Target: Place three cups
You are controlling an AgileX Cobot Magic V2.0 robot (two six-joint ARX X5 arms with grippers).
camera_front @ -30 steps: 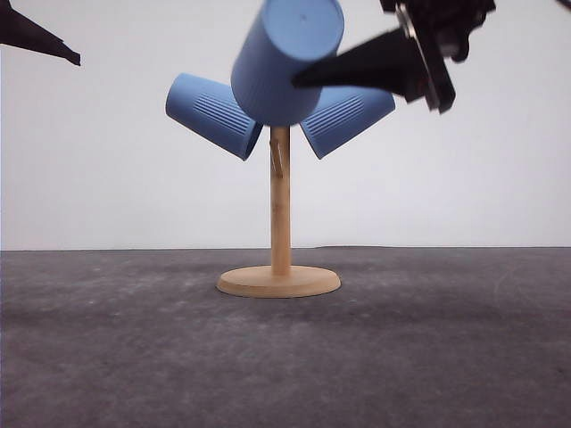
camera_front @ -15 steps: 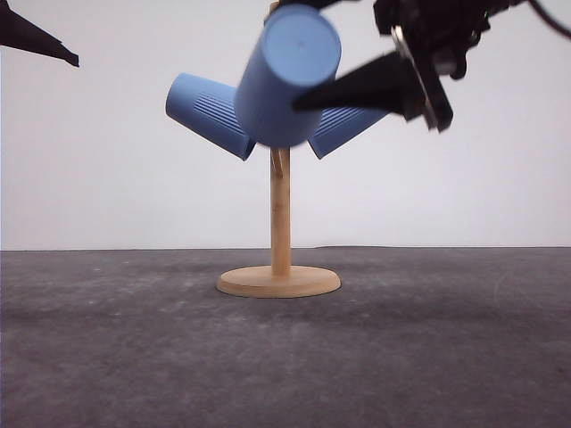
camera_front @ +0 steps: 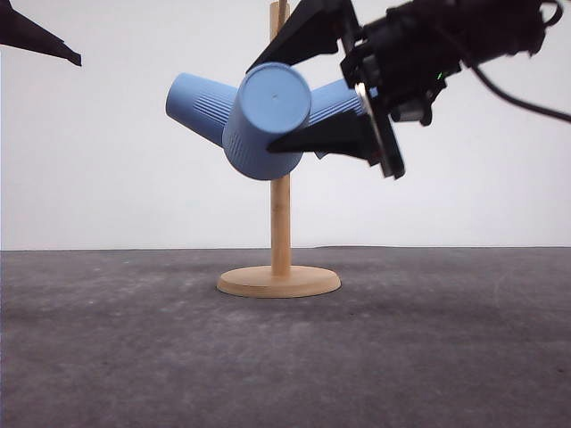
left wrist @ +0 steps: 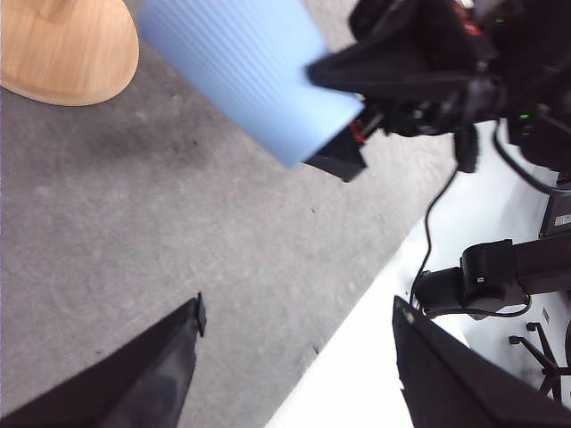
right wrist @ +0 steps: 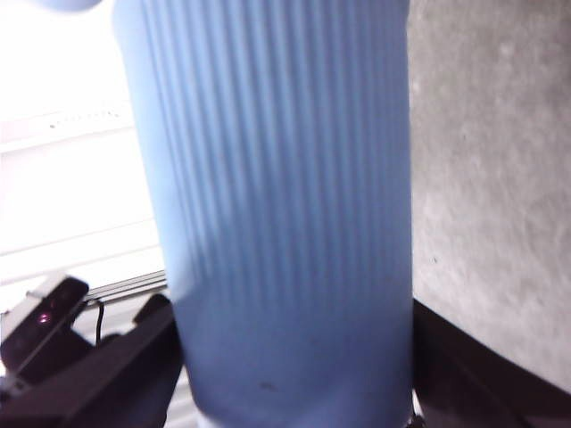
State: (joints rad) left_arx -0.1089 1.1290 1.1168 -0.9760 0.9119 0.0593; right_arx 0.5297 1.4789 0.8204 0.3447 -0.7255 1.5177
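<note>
Clearly clamped in the right end effector [camera_front: 281, 102], the near cup [camera_front: 264, 123] hides the peg behind it.

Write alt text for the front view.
The right gripper holds a light-blue cup in front of a wooden peg stand on a grey table. Two matching cups hang tilted on the stand.

Counting three blue cups [camera_front: 266, 122] [camera_front: 201, 108] [camera_front: 335, 100], one wooden peg stand [camera_front: 280, 223], and two black grippers [camera_front: 290, 98] [camera_front: 53, 46] showing up here.
</note>
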